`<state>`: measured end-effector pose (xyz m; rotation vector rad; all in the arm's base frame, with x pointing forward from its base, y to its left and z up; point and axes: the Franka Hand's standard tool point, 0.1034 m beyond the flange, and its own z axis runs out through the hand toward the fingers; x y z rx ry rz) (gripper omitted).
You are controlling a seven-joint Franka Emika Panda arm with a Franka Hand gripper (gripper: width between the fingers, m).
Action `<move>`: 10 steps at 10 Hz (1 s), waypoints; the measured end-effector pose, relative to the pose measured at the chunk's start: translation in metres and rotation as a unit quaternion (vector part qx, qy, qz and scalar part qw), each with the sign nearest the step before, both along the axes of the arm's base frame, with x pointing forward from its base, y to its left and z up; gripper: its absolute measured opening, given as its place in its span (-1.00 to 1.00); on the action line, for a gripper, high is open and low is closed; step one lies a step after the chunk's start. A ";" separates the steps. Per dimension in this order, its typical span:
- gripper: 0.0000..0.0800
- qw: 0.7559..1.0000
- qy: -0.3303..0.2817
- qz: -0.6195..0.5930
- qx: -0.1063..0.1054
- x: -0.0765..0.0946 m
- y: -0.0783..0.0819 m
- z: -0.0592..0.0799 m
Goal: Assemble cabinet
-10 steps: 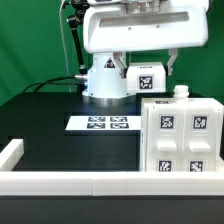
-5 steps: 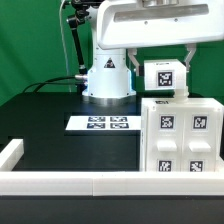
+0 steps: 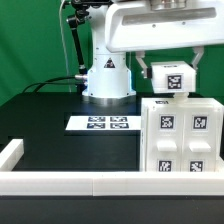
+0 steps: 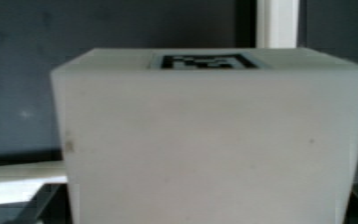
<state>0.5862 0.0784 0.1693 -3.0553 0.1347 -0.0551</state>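
Note:
The large white cabinet body (image 3: 180,137) stands on the black table at the exterior view's right, with several square tags on its front. My gripper (image 3: 170,70) hangs above its top, shut on a smaller white drawer block (image 3: 172,77) with one tag facing the camera. The block sits just above the cabinet's top, near a small white knob there. In the wrist view the held block (image 4: 202,135) fills most of the picture, its tag on the far face, and dark fingers (image 4: 48,205) show at its lower corners.
The marker board (image 3: 100,123) lies flat on the table in front of the robot's white base (image 3: 106,78). Low white border rails (image 3: 70,184) run along the front edge and the left corner.
My gripper has carried the drawer block toward the exterior view's right, from behind the cabinet's left top corner to above the middle of its top.

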 end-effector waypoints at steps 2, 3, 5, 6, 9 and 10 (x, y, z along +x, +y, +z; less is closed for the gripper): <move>0.41 1.000 0.000 0.002 0.000 0.002 0.003 -0.004; 0.41 1.000 -0.003 0.002 0.000 0.003 0.003 -0.005; 0.41 1.000 -0.006 0.008 -0.001 0.006 0.003 -0.006; 0.41 1.000 -0.005 0.009 -0.001 0.007 0.003 -0.008; 0.41 1.000 0.000 0.021 -0.003 0.016 -0.001 -0.013; 0.41 1.000 0.000 0.025 -0.002 0.016 -0.002 -0.016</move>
